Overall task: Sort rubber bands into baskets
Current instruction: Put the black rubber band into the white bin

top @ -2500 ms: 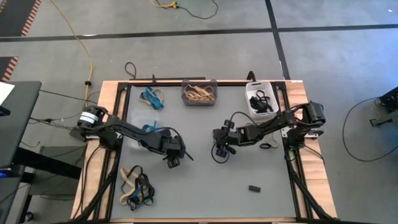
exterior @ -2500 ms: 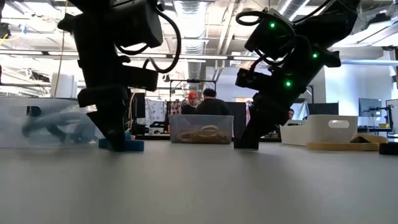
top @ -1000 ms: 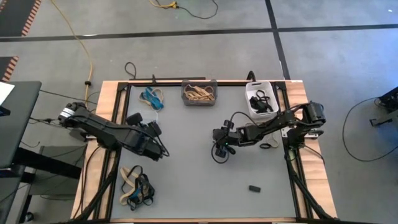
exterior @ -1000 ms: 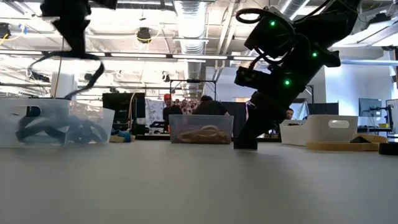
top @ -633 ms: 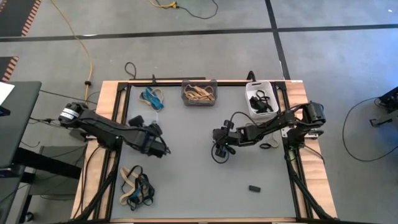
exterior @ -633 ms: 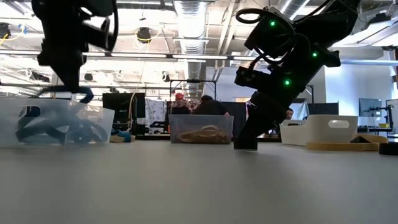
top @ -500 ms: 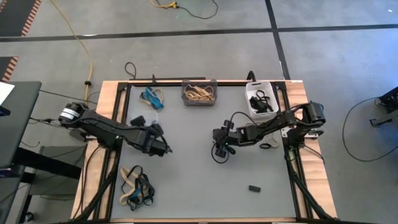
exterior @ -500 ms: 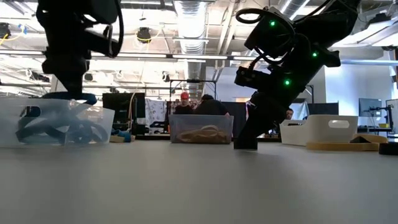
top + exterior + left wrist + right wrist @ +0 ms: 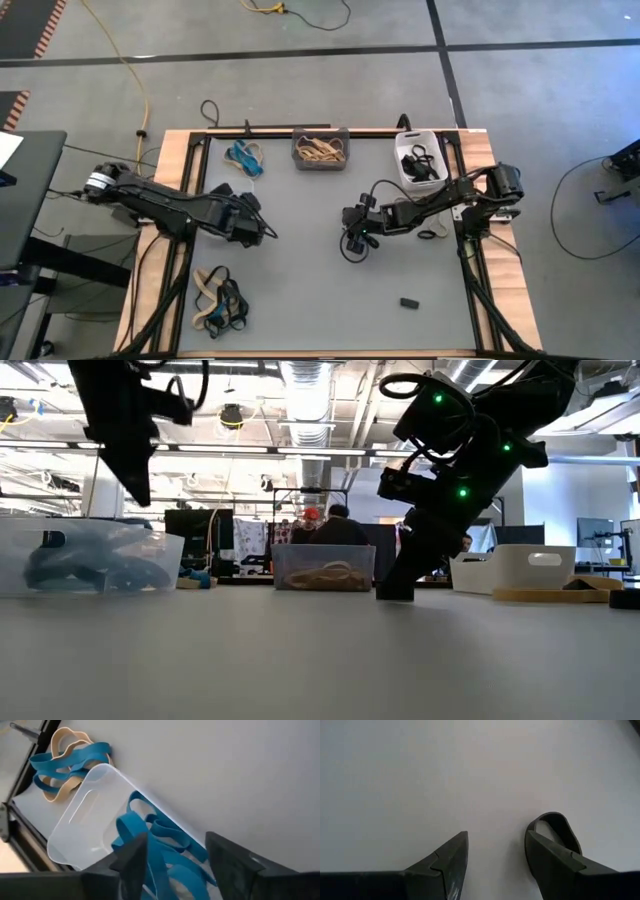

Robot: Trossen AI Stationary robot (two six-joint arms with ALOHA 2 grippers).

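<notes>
- Two things lie nearest you: a mixed heap of tan, black and blue rubber bands point(image 9: 220, 300) at the near left, not yet sorted, and a small dark block point(image 9: 408, 302) at the near right, which I cannot identify
- Mid-table on the right, your right gripper point(image 9: 495, 850) hangs low over the table with its fingers spread and nothing between them; it has not stirred in the last second. A black band point(image 9: 550, 814) stands on its edge just beside one finger, and I judge that to be its next pick
- Mid-table on the left is the change: a second ago your left gripper point(image 9: 176, 855) was pinched shut with a blue band dangling from it. Now its fingers stand apart and empty above the clear basket point(image 9: 75, 827). The blue bands point(image 9: 150, 827) lie inside, so that drop looks done and you can send the arm for another
- Farther left, a loose pile of blue and tan bands point(image 9: 245, 157) waits on the table
- Farthest off, the dark grey basket point(image 9: 321, 131) holds tan bands and the white basket point(image 9: 418, 135) holds black ones
</notes>
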